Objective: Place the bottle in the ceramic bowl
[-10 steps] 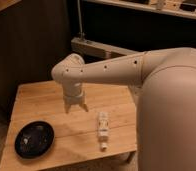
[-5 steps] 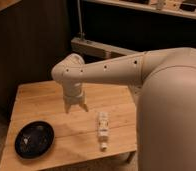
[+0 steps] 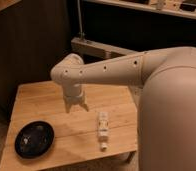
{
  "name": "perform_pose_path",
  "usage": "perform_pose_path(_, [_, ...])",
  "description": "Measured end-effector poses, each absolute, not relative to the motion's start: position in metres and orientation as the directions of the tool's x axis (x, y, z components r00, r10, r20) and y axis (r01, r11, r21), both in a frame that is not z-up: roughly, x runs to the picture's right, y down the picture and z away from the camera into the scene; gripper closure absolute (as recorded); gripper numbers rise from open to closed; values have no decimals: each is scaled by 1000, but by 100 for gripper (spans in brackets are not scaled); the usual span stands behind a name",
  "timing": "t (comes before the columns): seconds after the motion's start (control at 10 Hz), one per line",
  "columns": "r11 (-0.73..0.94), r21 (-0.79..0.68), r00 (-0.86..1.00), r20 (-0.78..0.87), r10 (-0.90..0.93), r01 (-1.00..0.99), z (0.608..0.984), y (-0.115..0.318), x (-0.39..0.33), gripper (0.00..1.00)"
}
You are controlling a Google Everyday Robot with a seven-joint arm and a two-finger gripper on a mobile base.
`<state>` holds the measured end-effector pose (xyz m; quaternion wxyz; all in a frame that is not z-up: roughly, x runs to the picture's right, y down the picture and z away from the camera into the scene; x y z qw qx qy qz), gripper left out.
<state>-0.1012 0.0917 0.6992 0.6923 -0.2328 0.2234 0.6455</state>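
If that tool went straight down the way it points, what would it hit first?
Likely the bare wooden table; the open tool hangs above it, between ceramic bowl and bottle.

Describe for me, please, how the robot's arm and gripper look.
The arm is a smooth, cream-white tube with small dark dots along its shell, swelling into a bulky rounded shoulder. The gripper, over the wooden table near the bottle, is the same cream, with two short splayed fingers. No cables show.
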Motion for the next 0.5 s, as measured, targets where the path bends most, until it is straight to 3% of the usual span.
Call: perform_pose_path(0.5, [46, -16, 46, -584, 810, -999, 704, 87, -79, 35])
